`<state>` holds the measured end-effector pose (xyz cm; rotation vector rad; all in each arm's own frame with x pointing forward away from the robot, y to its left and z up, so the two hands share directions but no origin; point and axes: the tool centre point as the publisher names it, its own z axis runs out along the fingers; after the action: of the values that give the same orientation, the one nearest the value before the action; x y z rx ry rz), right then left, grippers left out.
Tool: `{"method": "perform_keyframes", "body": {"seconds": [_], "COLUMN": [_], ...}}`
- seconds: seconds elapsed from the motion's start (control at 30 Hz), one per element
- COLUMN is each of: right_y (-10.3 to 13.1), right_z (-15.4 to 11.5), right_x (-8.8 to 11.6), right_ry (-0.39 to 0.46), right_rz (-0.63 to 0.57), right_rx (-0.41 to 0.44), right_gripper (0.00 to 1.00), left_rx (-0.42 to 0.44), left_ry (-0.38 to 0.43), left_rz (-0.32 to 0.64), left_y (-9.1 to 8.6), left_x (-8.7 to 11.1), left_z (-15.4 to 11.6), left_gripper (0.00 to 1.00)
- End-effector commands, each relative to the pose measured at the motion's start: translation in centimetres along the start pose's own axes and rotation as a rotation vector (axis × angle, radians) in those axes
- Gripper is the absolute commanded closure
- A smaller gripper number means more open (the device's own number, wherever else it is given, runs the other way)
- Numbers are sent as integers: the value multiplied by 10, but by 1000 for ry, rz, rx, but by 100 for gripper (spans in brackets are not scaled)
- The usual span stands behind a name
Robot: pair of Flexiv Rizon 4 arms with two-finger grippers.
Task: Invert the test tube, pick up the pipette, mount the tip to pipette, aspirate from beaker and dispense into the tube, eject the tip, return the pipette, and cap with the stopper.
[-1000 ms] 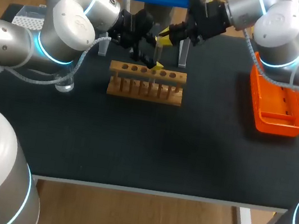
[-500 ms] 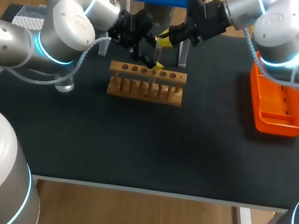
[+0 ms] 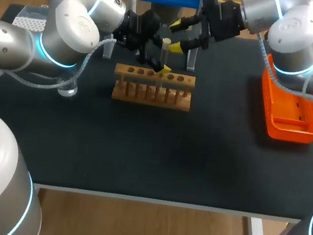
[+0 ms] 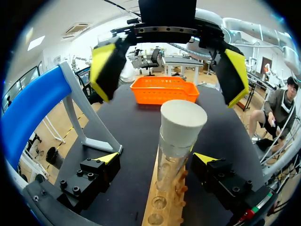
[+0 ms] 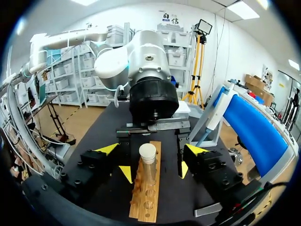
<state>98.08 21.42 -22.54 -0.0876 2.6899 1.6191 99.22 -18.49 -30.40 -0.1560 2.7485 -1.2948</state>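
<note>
Basically done I'd say: stopper [image 4: 183, 120] sits on the test tube [image 4: 171, 162], right gripper [image 4: 169, 73] spread above, left gripper [image 4: 157, 159] spread around it.

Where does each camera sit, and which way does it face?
Head view: fixed above and behind, looking down on the table; left arm and right arm enter from the sides, meeting over the rack.
Left wrist view: on the left wrist, looking along the rack toward the orange basket; the left gripper flanks the stoppered test tube, open right gripper beyond.
Right wrist view: on the right wrist, facing back at the left arm; own tips show, tube ahead.
Shared: both wrist views see the tube and rack from opposite ends.
</note>
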Motion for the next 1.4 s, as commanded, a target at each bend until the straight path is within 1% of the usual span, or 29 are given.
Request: {"method": "perform_keyframes", "body": {"seconds": [0.03, 0.17, 0.2, 0.23, 0.27, 0.3, 0.33, 0.4, 0.43, 0.73, 0.9, 1.1, 1.4], "right_y": [-5, -4, -3, -3, -2, -2, -2, -2, -2, 5, 7, 10, 12], "right_z": [-3, -5, -5, -5, -5, -5, -5, -5, -4, -3, 1, 5, 11], "right_x": [6, 6, 6, 6, 6, 6, 6, 7, 7, 10, 10, 12, 12], "right_ry": [-30, -42, -45, -47, -49, -52, -53, -59, -59, -70, -70, -56, -47], "right_rz": [-9, -18, -19, -19, -20, -20, -22, -23, -21, -11, 8, 29, 61], "right_rx": [-60, -101, -116, -129, -134, -141, -147, -161, -175, -278, -303, -361, -409], "right_gripper": [0, 0, 2, 18, 40, 53, 62, 91, 100, 100, 100, 100, 100], "left_rx": [-1, -1, -1, -1, -1, -1, -1, -1, -1, -1, -1, -1, -1], "left_ry": [2, 2, 2, 2, 2, 2, 2, 2, 2, 2, 2, 2, 2], "left_rz": [0, 0, 0, 0, 0, 0, 0, 0, 0, 0, 0, 0, 0], "left_y": [0, 0, 0, 0, 0, 0, 0, 0, 0, 0, 0, 0, 0], "left_x": [0, 0, 0, 0, 0, 0, 0, 0, 0, 0, 0, 0, 0], "left_z": [0, 0, 0, 0, 0, 0, 0, 0, 0, 0, 0, 0, 0], "left_gripper": [0, 0, 0, 0, 0, 0, 0, 0, 0, 0, 0, 0, 0]}}
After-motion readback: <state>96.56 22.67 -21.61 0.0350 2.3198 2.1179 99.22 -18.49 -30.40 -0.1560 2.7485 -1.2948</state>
